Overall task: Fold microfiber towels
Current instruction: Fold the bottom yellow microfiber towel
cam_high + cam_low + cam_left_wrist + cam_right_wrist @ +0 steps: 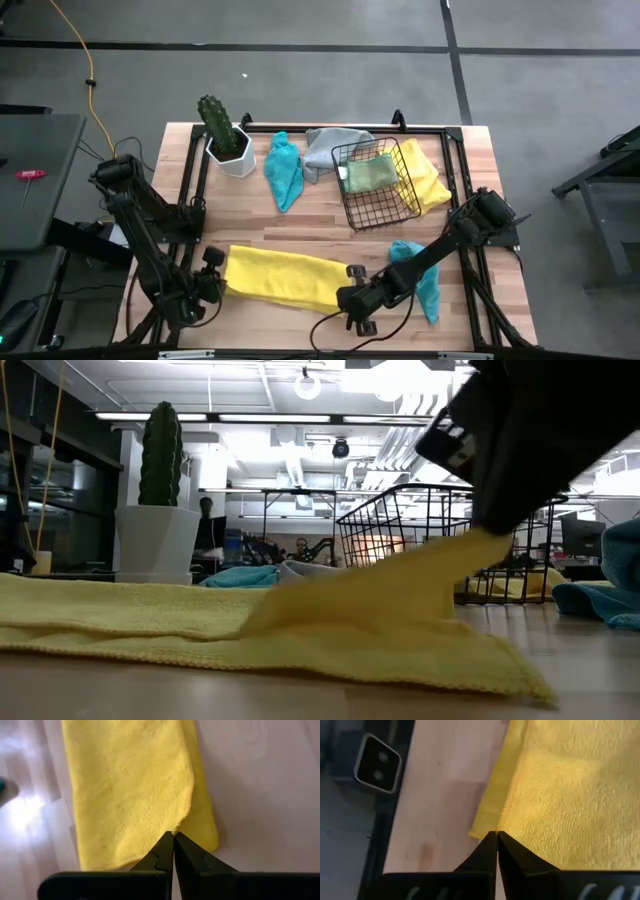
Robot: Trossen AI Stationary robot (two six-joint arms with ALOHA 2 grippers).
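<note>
A yellow towel (280, 277), folded into a long strip, lies along the table's near edge. My left gripper (220, 272) is shut at its left end. My right gripper (343, 296) is shut at its right end, which rises off the table toward the fingers in the low view (470, 555). A teal towel (284, 172) and a grey one (325, 148) lie at the back. A light green towel (370, 173) sits in the black wire basket (378, 190), which stands on a second yellow towel (428, 178). Another teal towel (425, 280) lies under the right arm. My left gripper pinches a corner of the yellow towel's upper layer (178, 826) between its two fingertips, coming steeply from above. The towel's lower layer (205, 827) lies flat on the table beside it. My right gripper pinches a corner of the upper layer (501, 822) at the towel's right end, coming from the table's right. That corner is lifted off the table and slopes up to the fingers (440, 575); the lower layer (485, 815) stays on the wood.
A potted cactus in a white pot (228, 142) stands at the back left. A black frame (330, 130) runs along the table's far edge and sides. Bare wood (300, 228) lies between the yellow strip and the towels at the back.
</note>
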